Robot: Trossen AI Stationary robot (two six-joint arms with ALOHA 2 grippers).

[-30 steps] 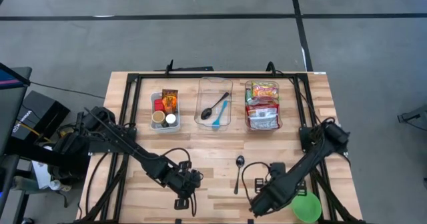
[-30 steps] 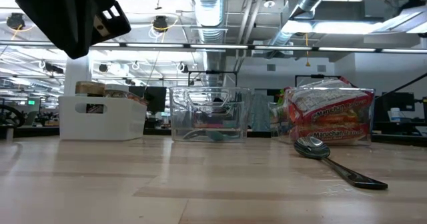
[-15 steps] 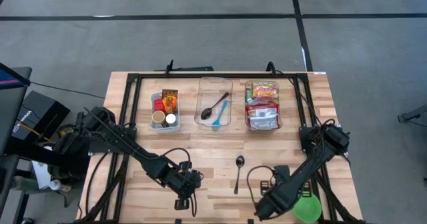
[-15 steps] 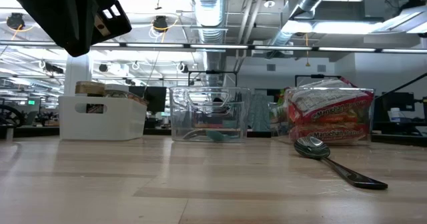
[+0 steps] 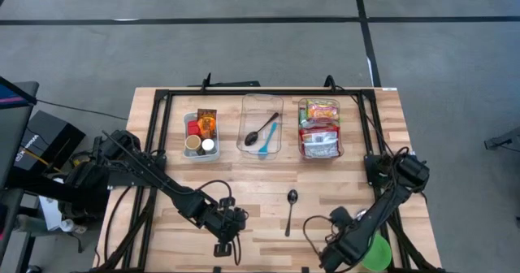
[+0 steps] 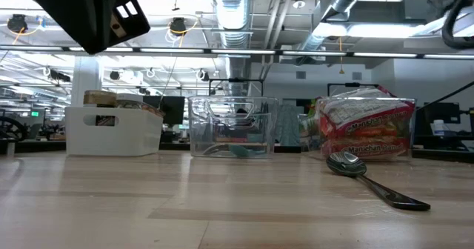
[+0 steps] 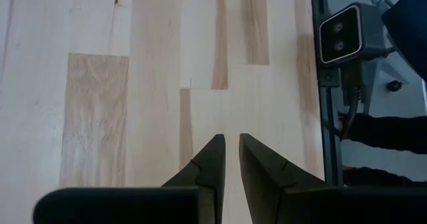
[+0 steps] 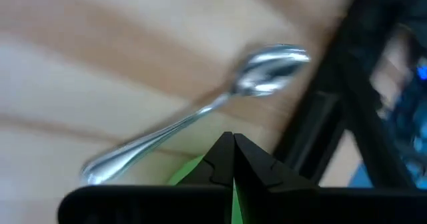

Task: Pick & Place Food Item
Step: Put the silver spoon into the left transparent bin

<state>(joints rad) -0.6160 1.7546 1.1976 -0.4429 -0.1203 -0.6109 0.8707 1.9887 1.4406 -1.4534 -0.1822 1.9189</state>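
Food items fill two far bins: noodle packets in a clear bin point(image 5: 319, 128) point(image 6: 363, 127), and jars with a snack packet in a white bin point(image 5: 201, 135). My left gripper point(image 5: 223, 247) point(image 7: 231, 141) hangs over bare wood near the table's front edge, its fingers nearly together with nothing between them. My right gripper point(image 5: 331, 261) point(image 8: 232, 139) is shut at the front edge, at the left rim of a green bowl point(image 5: 377, 253) point(image 8: 192, 171). A metal spoon point(image 5: 291, 208) point(image 8: 200, 114) lies flat on the table between the arms. My right gripper's shut fingertips stand over the green bowl's left rim point(image 8: 192, 172), pointing steeply down. I cannot tell whether they touch it. My left gripper touches nothing.
A clear middle bin point(image 5: 262, 135) holds a black spoon and a blue one. A black frame point(image 5: 260, 94) runs around the table. A camera unit point(image 7: 341, 41) sits on the front rail beside the left gripper. Bare wood lies between the bins and the arms.
My right gripper has gone down and toward the table's near right corner, rolling about its own line, and now stands closer to the green bowl. It has stayed shut. The spoon and the bowl have kept their places.
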